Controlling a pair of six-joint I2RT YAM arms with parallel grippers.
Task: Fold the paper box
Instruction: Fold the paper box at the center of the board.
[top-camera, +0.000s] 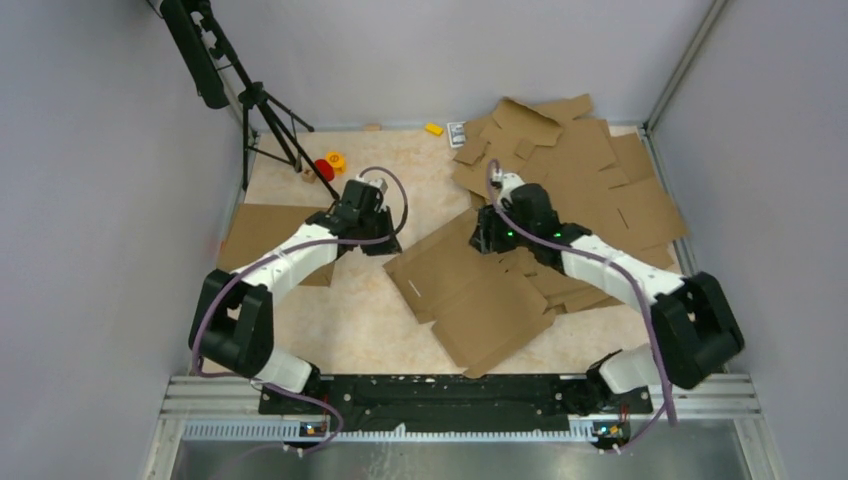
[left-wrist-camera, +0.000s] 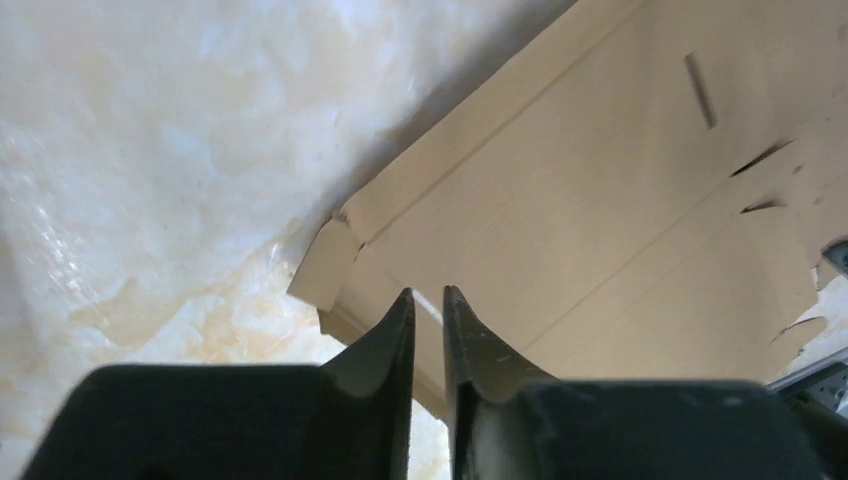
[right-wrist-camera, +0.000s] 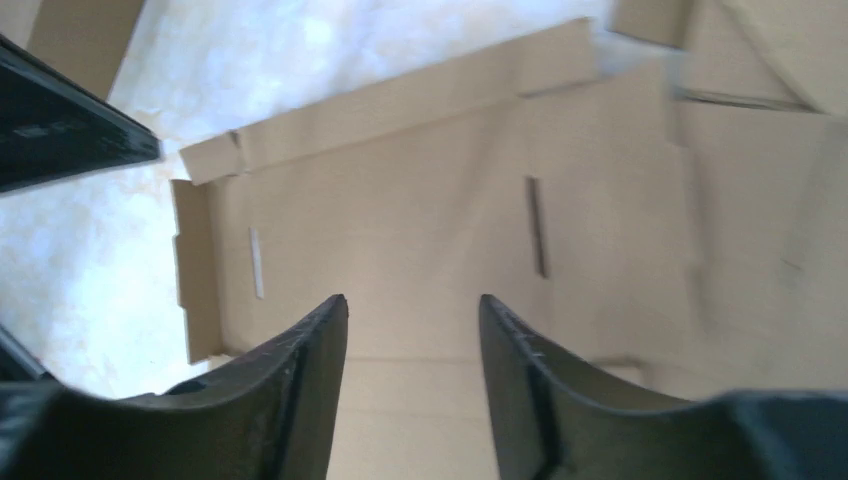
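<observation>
- Paper box (top-camera: 470, 295) lies flat, centre frame.
- My right gripper (right-wrist-camera: 412, 310) gapes empty over it; left gripper (left-wrist-camera: 427, 300) barely parted at its corner.
- I'd pin the panel, then lift along the crease.

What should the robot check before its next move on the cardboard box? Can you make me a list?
1. The paper box lies flat on the table between both arms: ok.
2. The right end effector is open and empty over the paper box: ok.
3. The left end effector is open wide enough to take a flap: not ok, its fingers stand only a sliver apart.
4. The paper box is free of the pile of cardboard sheets: cannot tell, their edges meet under the right arm.
5. The corner flap shows in the left wrist view: ok.
</observation>
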